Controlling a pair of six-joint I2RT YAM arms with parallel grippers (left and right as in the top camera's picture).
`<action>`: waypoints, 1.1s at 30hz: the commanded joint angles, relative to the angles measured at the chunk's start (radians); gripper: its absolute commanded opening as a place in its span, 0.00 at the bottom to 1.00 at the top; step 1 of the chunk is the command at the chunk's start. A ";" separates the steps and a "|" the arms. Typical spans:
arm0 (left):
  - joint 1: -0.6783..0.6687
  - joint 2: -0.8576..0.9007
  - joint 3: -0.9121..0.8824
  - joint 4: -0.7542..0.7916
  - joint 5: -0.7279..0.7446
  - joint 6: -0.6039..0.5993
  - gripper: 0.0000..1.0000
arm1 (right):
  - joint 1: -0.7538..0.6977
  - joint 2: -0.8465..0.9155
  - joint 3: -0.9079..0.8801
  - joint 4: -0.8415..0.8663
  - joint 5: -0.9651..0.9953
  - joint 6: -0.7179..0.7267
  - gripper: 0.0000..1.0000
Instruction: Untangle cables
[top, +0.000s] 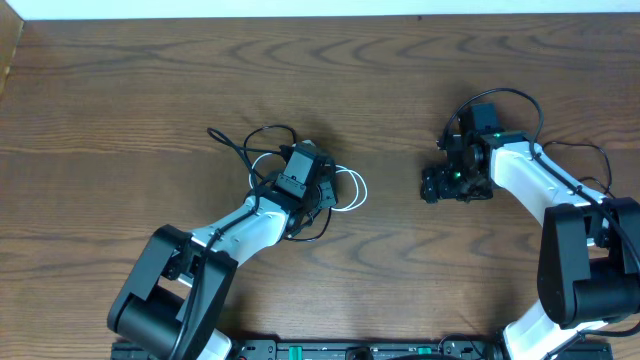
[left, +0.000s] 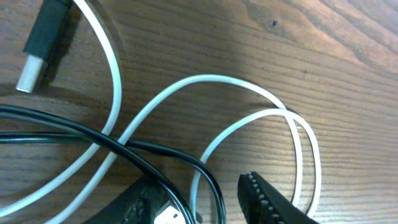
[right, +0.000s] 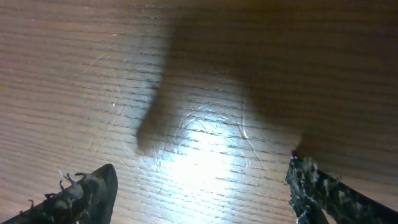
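Note:
The cables lie tangled left of the table's middle. A white cable (top: 352, 190) forms loops, also seen in the left wrist view (left: 205, 81). Thin black cables (top: 238, 148) cross it (left: 124, 146). A black USB plug with a metal tip (left: 38, 53) lies at the upper left of the left wrist view. My left gripper (top: 318, 195) is low over the tangle and open (left: 198, 198), with a black and a white strand running between its fingers. My right gripper (top: 440, 186) is open and empty (right: 202, 171) over bare wood, well right of the cables.
The brown wooden table (top: 120, 90) ends at a pale wall along the far edge. Thicker black robot cables (top: 510, 95) arch over the right arm. Both arm bases stand at the near edge.

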 joint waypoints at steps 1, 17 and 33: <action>-0.002 0.039 -0.008 -0.005 -0.016 -0.012 0.31 | 0.009 0.009 -0.006 -0.008 0.001 0.014 0.84; -0.034 -0.251 0.008 0.051 0.212 -0.004 0.08 | 0.009 0.009 -0.006 -0.009 -0.024 0.013 0.89; -0.132 -0.533 0.008 -0.165 0.459 0.319 0.08 | 0.008 -0.017 -0.002 -0.006 -0.341 -0.117 0.92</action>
